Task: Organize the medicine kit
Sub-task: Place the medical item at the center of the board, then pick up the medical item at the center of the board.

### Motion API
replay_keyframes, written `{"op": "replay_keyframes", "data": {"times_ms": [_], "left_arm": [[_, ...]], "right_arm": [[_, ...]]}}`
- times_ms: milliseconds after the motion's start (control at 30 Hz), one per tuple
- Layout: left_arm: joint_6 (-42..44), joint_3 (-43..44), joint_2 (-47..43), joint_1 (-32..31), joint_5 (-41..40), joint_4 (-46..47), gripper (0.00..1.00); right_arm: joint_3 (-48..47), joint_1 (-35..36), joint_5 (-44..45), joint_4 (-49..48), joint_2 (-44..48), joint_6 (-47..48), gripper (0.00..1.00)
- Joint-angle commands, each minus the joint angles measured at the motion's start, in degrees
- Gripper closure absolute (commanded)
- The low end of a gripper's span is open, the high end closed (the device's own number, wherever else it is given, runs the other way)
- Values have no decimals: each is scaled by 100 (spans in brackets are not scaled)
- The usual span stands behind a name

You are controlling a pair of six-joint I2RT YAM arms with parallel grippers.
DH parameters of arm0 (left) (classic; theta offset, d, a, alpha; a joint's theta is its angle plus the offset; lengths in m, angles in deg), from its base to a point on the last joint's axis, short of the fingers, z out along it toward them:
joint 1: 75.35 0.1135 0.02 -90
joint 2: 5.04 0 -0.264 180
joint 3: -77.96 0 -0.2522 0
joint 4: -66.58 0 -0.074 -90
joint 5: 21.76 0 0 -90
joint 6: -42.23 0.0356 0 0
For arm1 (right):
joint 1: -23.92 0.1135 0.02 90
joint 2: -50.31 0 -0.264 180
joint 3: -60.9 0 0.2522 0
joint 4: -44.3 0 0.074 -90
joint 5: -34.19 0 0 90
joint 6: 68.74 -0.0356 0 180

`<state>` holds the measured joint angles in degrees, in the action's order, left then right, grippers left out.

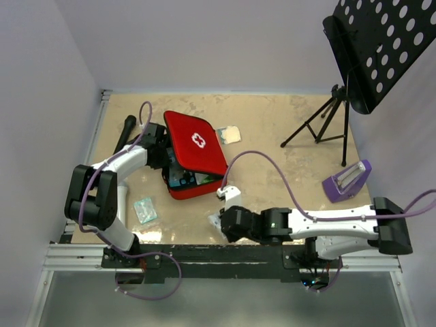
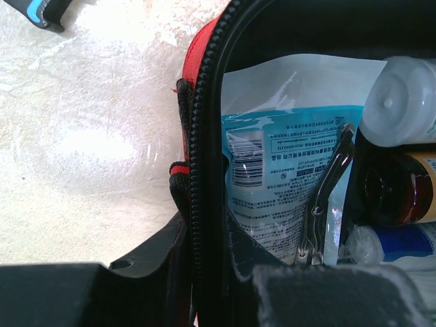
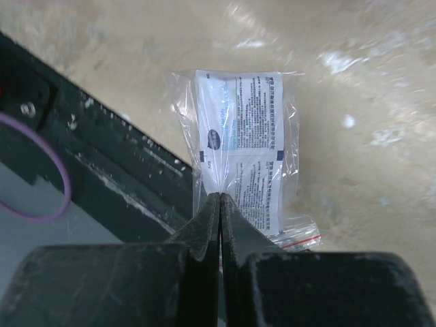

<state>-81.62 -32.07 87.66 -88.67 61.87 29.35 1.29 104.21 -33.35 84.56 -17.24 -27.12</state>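
- Left gripper (image 2: 210, 264) is clamped on the black zipper rim of the red soft zip medicine kit (image 1: 197, 144); the rim hides most of its fingertips
- The kit lies left of centre on the beige counter (image 1: 272, 122), and its half-raised white-cross lid covers most of the inside; a blue-and-white printed pouch (image 2: 286, 163) shows, with bottles cut off beside it
- Right gripper (image 3: 220, 201) has its fingers pressed together, pinching the edge of a clear plastic zip bag (image 3: 240, 129) of white sachets, print unreadable

A lab: bare white walls (image 1: 204, 41), aluminium mounting rail (image 1: 71, 257), tripod stand (image 1: 320, 126).
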Motion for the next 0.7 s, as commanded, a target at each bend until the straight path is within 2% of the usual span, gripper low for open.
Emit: {"op": "replay_keyframes", "data": {"times_ms": [0, 133, 267, 333, 400, 500, 600, 667], "left_arm": [[-377, 462, -165, -21, 303, 615, 81], [-342, 312, -332, -21, 224, 580, 81], [-289, 216, -385, -21, 162, 536, 81], [-280, 172, -394, -21, 171, 553, 81], [-272, 110, -402, -21, 171, 588, 81], [-228, 110, -394, -13, 154, 588, 81], [-201, 128, -367, -21, 163, 562, 81], [-175, 119, -385, -21, 180, 510, 81]], "right_arm": [[-293, 347, 92, -363, -574, -111, 100], [-661, 347, 259, -1146, -1285, 162, 100], [-1373, 329, 277, -1481, -2173, 531, 98], [-1593, 338, 224, -1499, -2359, 628, 61], [-1629, 329, 276, -1464, -2211, 628, 35], [-1524, 207, 434, -1184, -1641, 558, 26], [-1497, -13, 873, -675, -710, 488, 25], [-1567, -616, 1084, -375, -147, 505, 25]]}}
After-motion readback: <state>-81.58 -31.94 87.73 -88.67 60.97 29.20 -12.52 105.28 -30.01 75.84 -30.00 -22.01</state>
